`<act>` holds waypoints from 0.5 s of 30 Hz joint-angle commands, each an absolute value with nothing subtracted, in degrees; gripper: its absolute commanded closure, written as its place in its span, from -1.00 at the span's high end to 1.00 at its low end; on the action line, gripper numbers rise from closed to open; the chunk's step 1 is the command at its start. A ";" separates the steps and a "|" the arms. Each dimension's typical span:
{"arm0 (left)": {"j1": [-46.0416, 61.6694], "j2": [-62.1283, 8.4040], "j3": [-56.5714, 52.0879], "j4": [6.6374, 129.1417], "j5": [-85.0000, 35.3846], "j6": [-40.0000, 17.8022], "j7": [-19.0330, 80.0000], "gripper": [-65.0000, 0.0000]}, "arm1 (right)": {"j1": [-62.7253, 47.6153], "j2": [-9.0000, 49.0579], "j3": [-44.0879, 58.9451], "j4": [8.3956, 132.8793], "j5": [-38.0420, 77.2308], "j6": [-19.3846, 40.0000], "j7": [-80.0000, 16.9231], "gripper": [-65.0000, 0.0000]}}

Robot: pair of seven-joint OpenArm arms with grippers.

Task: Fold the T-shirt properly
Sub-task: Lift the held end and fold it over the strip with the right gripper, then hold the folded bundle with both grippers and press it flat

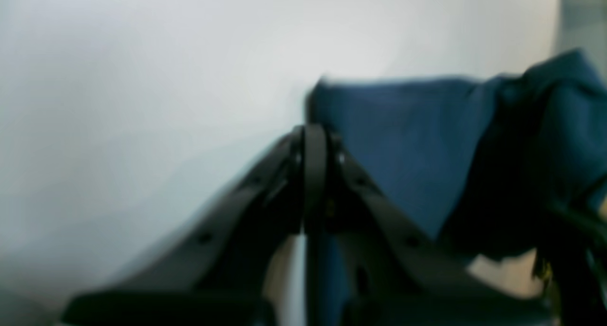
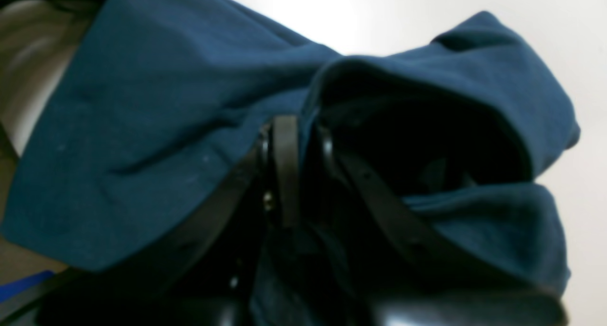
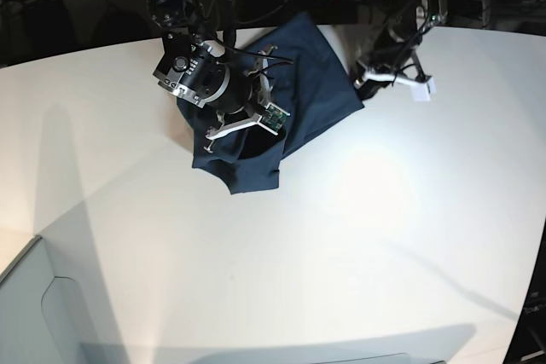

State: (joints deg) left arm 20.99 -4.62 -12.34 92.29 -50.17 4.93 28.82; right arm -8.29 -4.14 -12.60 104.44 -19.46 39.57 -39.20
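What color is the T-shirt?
The T-shirt is plain dark navy blue; the right wrist view shows it best.

The left wrist view is motion-blurred, so the shirt (image 1: 403,155) has a smeared edge there, perhaps a hem. Its lower part runs off that picture's bottom. The base view's frame cuts off the bench (image 3: 341,253).

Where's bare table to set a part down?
Widest: the table from the shirt's near edge toward the camera. Also right of the left gripper, and left of the right arm. Crowded: between the arms, where the shirt lies bunched.
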 commanded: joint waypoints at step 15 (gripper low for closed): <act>16.75 -2.24 -12.44 91.12 -44.09 4.79 28.88 -1.00 | -8.40 -2.51 -26.86 107.12 -18.59 40.00 -37.58 -1.00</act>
